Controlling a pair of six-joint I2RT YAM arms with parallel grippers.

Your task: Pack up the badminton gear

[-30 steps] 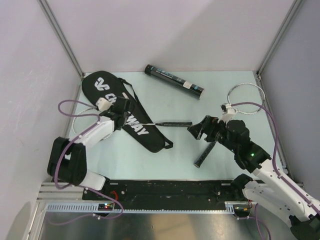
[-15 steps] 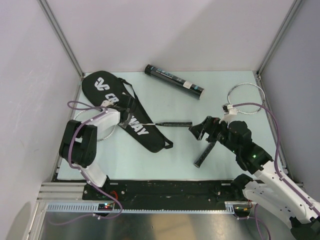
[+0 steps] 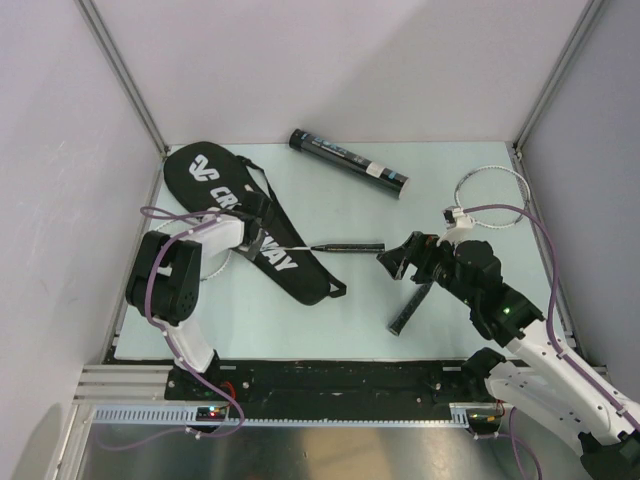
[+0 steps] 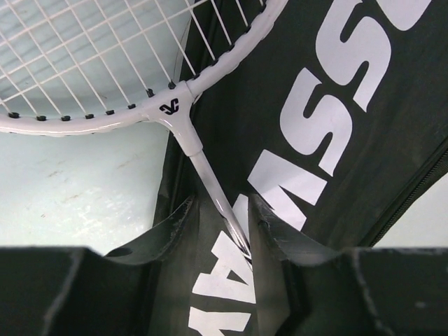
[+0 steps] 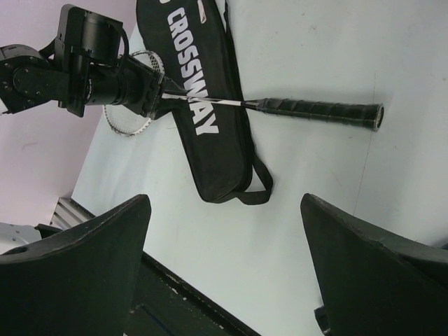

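The black CROSSWAY bag (image 3: 245, 215) lies at the left. One racket lies across it: head (image 3: 196, 252) left of the bag, black handle (image 3: 350, 245) to its right. My left gripper (image 3: 262, 240) is low over the bag, jaws narrowly open astride the racket's thin shaft (image 4: 210, 182), which lies against the right finger (image 4: 269, 224). The second racket has its head (image 3: 490, 195) at the right and its handle (image 3: 408, 308) under my right arm. My right gripper (image 3: 397, 258) is wide open and empty above the table (image 5: 315, 231). The teal-printed tube (image 3: 348, 162) lies at the back. No shuttlecocks are in view.
Grey walls with metal posts (image 3: 120, 75) close in the table on three sides. A black rail (image 3: 340, 378) runs along the near edge. My right arm's cable (image 3: 520, 215) loops over the second racket's head. The bag's strap (image 5: 259, 185) trails off its near end.
My left arm has lowered its gripper to the racket shaft on the bag. My right gripper has barely shifted. Racket and bag have not moved.
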